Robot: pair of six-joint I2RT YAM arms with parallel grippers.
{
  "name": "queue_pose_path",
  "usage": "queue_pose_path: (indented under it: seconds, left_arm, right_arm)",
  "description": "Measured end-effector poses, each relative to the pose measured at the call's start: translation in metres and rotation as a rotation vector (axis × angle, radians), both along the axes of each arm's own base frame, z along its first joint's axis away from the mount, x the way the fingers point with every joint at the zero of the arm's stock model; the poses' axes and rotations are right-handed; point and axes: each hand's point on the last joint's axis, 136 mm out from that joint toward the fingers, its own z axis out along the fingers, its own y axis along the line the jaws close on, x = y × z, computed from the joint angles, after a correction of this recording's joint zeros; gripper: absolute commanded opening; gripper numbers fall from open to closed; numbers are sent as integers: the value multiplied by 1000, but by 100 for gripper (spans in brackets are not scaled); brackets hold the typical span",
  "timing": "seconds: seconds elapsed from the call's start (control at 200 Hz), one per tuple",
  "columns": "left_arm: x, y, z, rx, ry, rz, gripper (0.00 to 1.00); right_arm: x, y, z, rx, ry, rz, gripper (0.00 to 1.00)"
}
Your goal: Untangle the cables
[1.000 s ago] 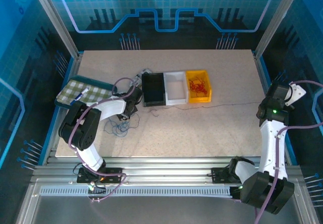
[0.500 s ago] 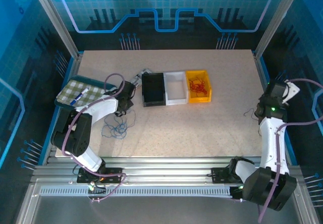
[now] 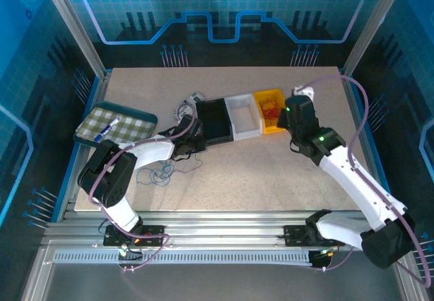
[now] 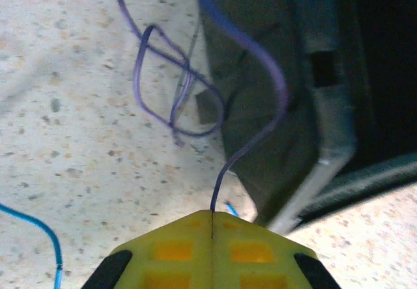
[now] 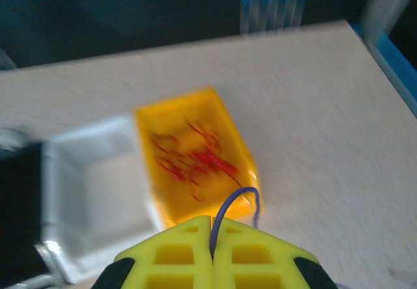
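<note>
top view: left arm reaches fwd over the desk (image 3: 271,172); left gripper (image 3: 192,140) sits at the near-left corner of the black bin (image 3: 215,121). white bin (image 3: 244,116) and yellow bin (image 3: 260,99) adjoin it in a row, the row skewed on the desk. right gripper (image 3: 293,106) is over the yellow bin's right side. loose loops of blue cable (image 3: 157,174) lie on the desk near the left forearm. a checked tray (image 3: 115,125) rests at the desk's left edge.

left wrist view adds grip detail: left gripper (image 4: 212,233) jaws are fully together, pinching a thin purple cable (image 4: 195,87). the cable rises from the jaw seam, curves up past the black bin wall (image 4: 287,107) and forms a small loop over the desk. a strand of blue cable (image 4: 39,227) crosses the lower-left corner, apart from the gripper.

right wrist view adds bin contents: red cables (image 5: 195,159) lie curled inside the yellow bin (image 5: 144,152), the white bin (image 5: 98,185) beside it. right gripper (image 5: 212,237) jaws are fully together on a short purple cable piece (image 5: 238,201), which arcs up from the seam beside the bin's near corner. cannot tell if it is the same cable as the left one.
</note>
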Motion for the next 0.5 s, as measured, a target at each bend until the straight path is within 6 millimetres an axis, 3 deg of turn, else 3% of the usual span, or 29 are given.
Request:
queue_pose_path:
  seconds: [0.105,0.305,0.395,0.5]
  left_arm:
    - [1,14,-5,50,11,76,0]
    - [-2,38,-9,131,32,200,0]
    - [-4,44,-10,153,35,228,0]
    - [-5,49,-11,171,38,251,0]
  right_arm:
    - [12,27,58,4,-133,81,3]
    - [31,49,167,-5,-384,158,4]
    - [38,58,204,-15,-475,191,5]
    - [52,75,230,-19,-542,247,4]
